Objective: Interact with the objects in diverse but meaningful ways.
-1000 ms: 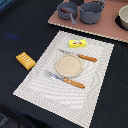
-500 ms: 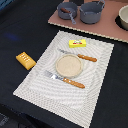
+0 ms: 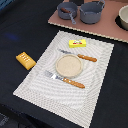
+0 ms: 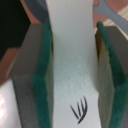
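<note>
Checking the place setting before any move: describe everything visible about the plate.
The plate is a small, round, shallow dish, tan or beige with a slightly raised rim, plastic-looking and matte. It looks empty and lies flat, upright, near the middle of the striped placemat. A knife lies beside it on the far side and a fork on the near side, both orange-handled and close to its rim; whether they touch it cannot be told.

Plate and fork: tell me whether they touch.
Apart. The exterior view shows a strip of placemat between the plate and the fork.

Exterior view high, angled; wrist view close-up.
</note>
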Motion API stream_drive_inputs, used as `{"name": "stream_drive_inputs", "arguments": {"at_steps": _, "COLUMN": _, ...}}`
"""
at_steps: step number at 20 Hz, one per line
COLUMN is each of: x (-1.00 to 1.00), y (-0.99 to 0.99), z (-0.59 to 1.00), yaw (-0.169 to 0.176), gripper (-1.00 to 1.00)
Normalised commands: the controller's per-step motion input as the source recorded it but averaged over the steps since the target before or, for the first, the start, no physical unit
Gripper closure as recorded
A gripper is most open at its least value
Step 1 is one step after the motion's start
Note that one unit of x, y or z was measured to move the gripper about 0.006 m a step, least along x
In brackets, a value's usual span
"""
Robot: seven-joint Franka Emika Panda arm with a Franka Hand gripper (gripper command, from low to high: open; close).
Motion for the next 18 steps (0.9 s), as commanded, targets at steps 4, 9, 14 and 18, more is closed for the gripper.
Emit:
{"name": "stream_drive_inputs", "arguments": {"at_steps": 4, "x": -0.01, "y": 0.22, "z": -0.47, "yaw": -0.017, "gripper": 1.0}}
{"name": "stream_drive_inputs", "arguments": {"at_steps": 9, "x": -0.01, "y": 0.26, "z": -0.42, "yaw": -0.006, "gripper": 1.0}}
{"name": "stream_drive_inputs", "arguments": {"at_steps": 14, "x": 0.0, "y": 0.15, "z": -0.42, "yaw": -0.006, "gripper": 1.0}}
{"name": "stream_drive_inputs", "arguments": {"at_steps": 18, "x": -0.05, "y": 0.19, "z": -0.41, "yaw": -0.01, "gripper": 1.0}}
